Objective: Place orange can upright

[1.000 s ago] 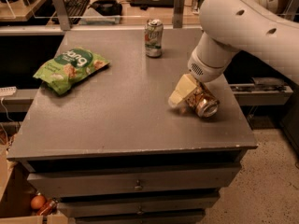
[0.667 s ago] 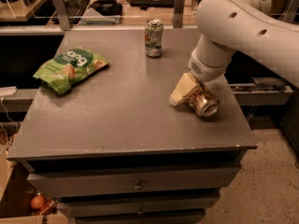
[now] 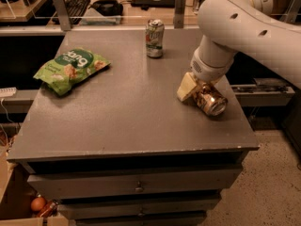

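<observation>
The orange can (image 3: 211,100) lies on its side near the right edge of the grey table (image 3: 127,121), its silver top facing front-right. My gripper (image 3: 197,95) reaches down from the white arm (image 3: 235,27) and is closing around the can's body. One cream fingertip (image 3: 185,86) shows on the can's left side; the other is hidden behind the can. The can is at table level, slightly tilted.
A white-and-green can (image 3: 154,38) stands upright at the table's back centre. A green snack bag (image 3: 70,69) lies at the back left. Drawers (image 3: 136,187) sit under the tabletop. A desk with a keyboard (image 3: 75,4) is behind.
The gripper and the orange can have shifted slightly to the right together. The other can and the bag have not moved.
</observation>
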`<state>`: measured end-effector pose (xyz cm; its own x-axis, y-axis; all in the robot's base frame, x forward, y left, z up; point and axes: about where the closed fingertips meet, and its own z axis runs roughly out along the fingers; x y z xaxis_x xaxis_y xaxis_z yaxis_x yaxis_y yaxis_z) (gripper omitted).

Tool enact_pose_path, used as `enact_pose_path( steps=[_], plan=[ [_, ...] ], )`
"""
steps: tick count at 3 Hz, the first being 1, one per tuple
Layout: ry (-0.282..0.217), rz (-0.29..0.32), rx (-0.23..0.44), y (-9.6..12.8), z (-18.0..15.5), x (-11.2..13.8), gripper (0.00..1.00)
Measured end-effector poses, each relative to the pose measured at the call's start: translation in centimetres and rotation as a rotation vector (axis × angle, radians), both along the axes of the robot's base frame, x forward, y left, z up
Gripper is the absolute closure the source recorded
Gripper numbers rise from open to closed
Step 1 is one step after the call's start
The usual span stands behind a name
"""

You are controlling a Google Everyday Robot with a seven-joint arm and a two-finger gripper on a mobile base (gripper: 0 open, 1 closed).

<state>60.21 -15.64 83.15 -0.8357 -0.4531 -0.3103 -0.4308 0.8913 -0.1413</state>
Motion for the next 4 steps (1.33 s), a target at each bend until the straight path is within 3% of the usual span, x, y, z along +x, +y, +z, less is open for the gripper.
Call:
enact_pose_path(
  steps=[2, 3, 4],
  plan=[
    [0.000, 0.000, 0.000, 0.0, 0.3, 0.0, 0.95],
    [-0.048, 0.082, 0.080, 1.6, 1.4, 0.2, 1.00],
    [-0.165, 0.199, 0.263, 4.1, 3.6, 0.4, 1.00]
  ],
)
